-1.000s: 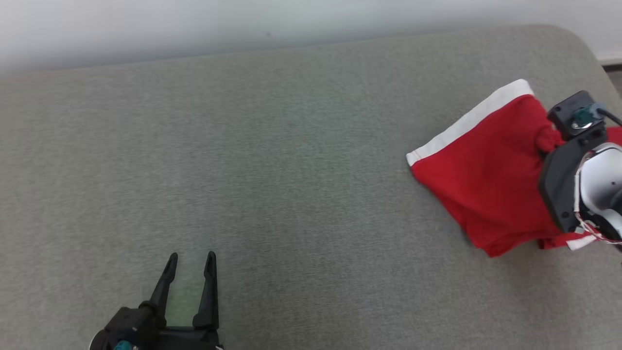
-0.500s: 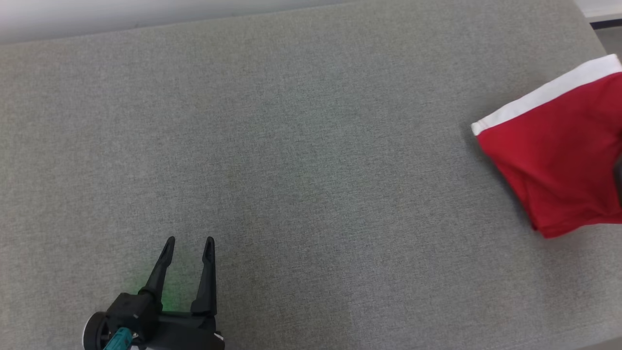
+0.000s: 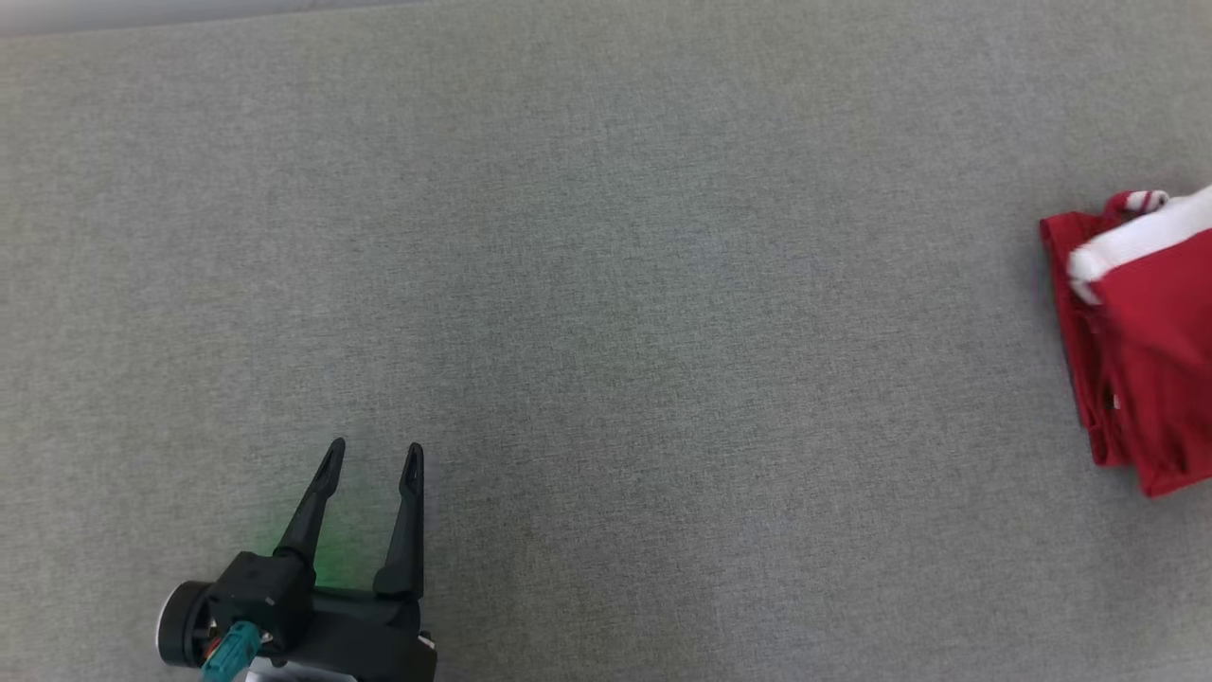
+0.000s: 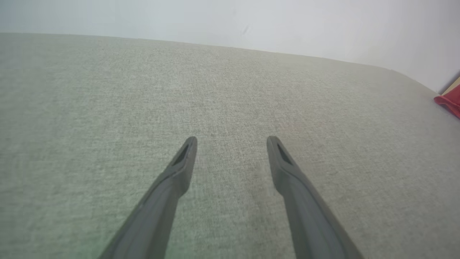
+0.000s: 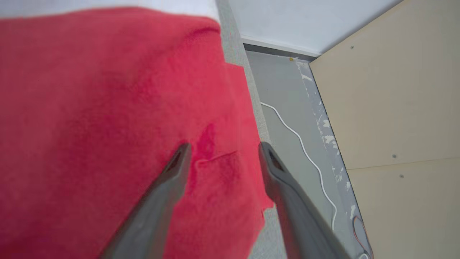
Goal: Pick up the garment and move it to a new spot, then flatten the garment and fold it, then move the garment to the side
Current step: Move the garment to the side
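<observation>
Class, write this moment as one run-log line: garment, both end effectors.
garment: red, white band, lying folded at robot's right | left end effector: open, empty, over grey surface | right end effector: open over garment

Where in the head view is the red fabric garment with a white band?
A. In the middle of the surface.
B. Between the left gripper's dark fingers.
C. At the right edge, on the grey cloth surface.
C: the red garment lies at the right edge, far from the open left gripper at the lower left.
</observation>
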`<state>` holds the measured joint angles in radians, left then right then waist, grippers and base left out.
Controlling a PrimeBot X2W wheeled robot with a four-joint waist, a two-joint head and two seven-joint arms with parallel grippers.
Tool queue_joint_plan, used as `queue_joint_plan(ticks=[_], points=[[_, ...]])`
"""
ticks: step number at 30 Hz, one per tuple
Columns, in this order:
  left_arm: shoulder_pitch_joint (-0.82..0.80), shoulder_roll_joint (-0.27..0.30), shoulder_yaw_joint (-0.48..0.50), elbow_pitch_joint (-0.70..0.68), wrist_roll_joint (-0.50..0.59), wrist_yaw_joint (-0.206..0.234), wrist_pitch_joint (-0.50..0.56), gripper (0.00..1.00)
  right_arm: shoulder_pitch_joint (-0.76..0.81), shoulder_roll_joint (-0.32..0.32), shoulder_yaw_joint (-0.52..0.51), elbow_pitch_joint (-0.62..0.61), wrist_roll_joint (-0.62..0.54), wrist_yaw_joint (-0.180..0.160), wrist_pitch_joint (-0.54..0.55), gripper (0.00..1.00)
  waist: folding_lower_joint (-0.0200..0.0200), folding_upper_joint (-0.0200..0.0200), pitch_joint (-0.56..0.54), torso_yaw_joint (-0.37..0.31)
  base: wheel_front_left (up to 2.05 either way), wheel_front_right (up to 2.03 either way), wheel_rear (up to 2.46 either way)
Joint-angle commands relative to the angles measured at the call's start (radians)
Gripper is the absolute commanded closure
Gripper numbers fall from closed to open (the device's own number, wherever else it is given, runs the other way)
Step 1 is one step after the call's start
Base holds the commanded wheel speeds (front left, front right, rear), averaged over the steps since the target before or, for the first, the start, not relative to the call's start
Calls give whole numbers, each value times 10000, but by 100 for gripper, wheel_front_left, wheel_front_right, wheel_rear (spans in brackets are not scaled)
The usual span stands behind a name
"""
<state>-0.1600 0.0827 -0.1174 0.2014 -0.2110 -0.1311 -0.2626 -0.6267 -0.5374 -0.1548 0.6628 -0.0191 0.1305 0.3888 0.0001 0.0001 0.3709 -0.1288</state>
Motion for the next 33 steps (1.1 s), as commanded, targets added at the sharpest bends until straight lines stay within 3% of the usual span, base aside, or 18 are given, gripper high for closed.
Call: queue_joint_plan(ticks=[1, 6, 11, 22, 33], points=[[-28, 31, 41, -18, 172, 18, -26, 0, 154, 119, -293, 104, -226, 2, -185, 0, -1, -1, -91, 92, 0, 0, 0], [181, -67, 267, 29, 120, 53, -24, 0, 387, 761, -914, 60, -398, 2, -1069, 0, -1, -1, -531, 218, 0, 0, 0], [482, -163, 412, 165, 27, 71, -24, 0, 976, 1424, -877, -458, 8, 2, -1875, 0, -1, -1, -1246, 262, 0, 0, 0], [1429, -309, 955, 182, -332, 455, -24, 0, 3261, 2555, -194, -2968, 1175, 2, -3159, 0, -1, -1, -2800, 493, 0, 0, 0], [2082, -327, 1296, 578, -619, 732, -26, 0, 6036, 4278, -17, -5099, 1375, 2, -4111, 0, -1, -1, -3821, 722, 0, 0, 0]])
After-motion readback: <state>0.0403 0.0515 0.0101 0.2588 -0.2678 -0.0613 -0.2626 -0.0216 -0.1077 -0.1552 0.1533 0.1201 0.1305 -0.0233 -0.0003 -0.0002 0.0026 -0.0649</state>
